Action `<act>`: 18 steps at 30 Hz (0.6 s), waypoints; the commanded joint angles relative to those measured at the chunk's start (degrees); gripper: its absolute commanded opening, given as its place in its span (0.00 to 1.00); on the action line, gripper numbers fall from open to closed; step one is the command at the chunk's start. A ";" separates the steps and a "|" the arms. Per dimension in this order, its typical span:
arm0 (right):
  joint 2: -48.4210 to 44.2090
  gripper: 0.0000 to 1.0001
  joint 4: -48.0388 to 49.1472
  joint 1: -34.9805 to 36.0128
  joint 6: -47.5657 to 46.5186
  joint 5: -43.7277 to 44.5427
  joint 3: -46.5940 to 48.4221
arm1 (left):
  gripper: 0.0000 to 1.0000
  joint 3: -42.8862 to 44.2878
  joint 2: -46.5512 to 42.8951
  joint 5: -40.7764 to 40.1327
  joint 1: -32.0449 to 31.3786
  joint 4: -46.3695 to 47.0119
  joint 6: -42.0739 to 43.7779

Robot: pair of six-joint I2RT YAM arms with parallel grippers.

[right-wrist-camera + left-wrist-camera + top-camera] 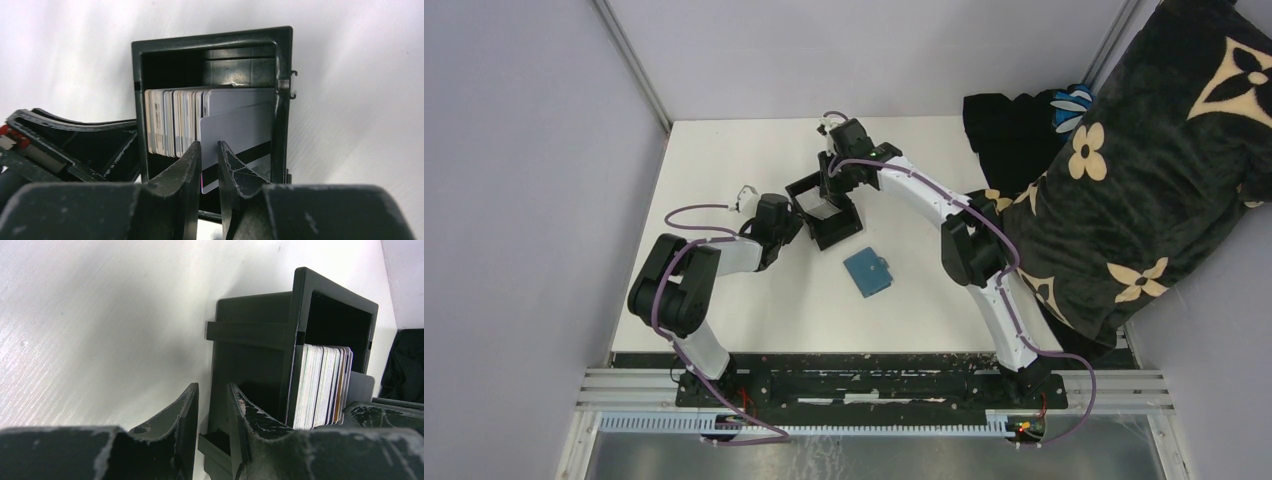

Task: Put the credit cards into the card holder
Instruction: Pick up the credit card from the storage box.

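Observation:
The credit cards (170, 120) stand on edge as a stack inside a black open-topped box (839, 238); the stack also shows in the left wrist view (322, 385). My right gripper (209, 147) is over the box (210, 37) and closing on one pale grey card with a dark stripe (240, 130), which sits tilted in front of the stack. My left gripper (212, 390) is partly open at the box's left corner. The teal-blue card holder (869, 272) lies closed and flat on the table, in front of and to the right of the box.
A dark blanket with pale flower shapes (1144, 180) is piled over the table's right side, with black cloth (1014, 120) behind it. Both grippers, left (786, 226) and right (832, 192), crowd the box. The white table (724, 160) ends at grey walls.

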 commanded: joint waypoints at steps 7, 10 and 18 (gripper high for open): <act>-6.56 0.19 -3.54 2.38 -5.95 9.76 0.58 | 0.35 0.46 -2.23 -0.29 0.23 2.64 -0.80; -7.62 0.18 -3.62 2.61 -6.30 10.52 0.17 | 0.35 0.02 -2.94 -0.59 0.19 2.14 -1.00; -9.35 0.08 -4.30 2.87 -7.14 11.99 -1.21 | 0.36 -1.37 -5.70 -1.04 0.08 1.02 -1.12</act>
